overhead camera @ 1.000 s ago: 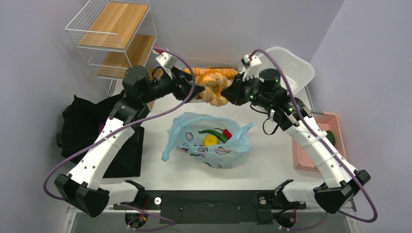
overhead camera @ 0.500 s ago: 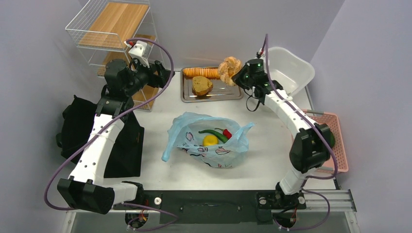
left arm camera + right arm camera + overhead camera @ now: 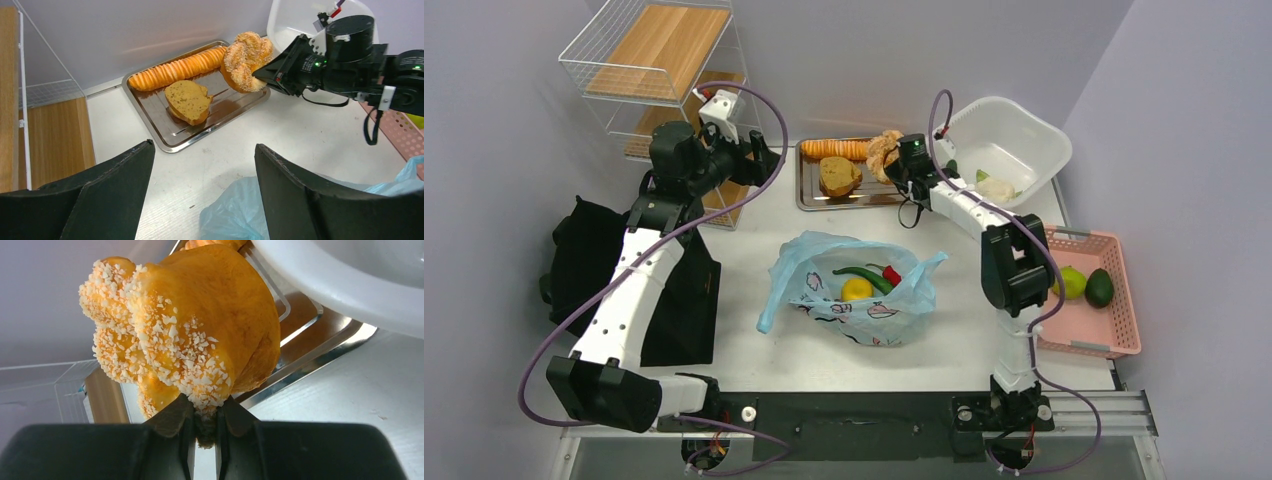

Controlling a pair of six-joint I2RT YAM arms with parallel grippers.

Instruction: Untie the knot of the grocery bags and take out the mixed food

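R gripper (image 3: 205, 412): jaws nearly together, pinching bottom edge of the pastry (image 3: 200, 330); held just above right end of tray (image 3: 809, 197).
Pastry: round, orange, swirled, w/ white crumb topping; beside white tub (image 3: 1024, 125).
L gripper (image 3: 204, 150): fingers wide apart, nothing btwn them; up near wire shelf (image 3: 659, 60), facing tray.
Tray contents: long sliced loaf (image 3: 175, 72) at back, heart-shaped bread (image 3: 187, 100) in middle.
Blue bag (image 3: 844, 312): mid-table, mouth gaping, handles loose, no tie visible; lemon (image 3: 856, 289), long green veg (image 3: 864, 275) and a red item inside.
Writing: pink cartoon print on blue bag, lettering too small to read; none legible elsewhere.
Black tote (image 3: 594, 260): left edge of table, slumped.
White tub: cauliflower (image 3: 996, 187) inside.
Pink basket (image 3: 1114, 345): pale green fruit (image 3: 1072, 282) and avocado (image 3: 1100, 288).
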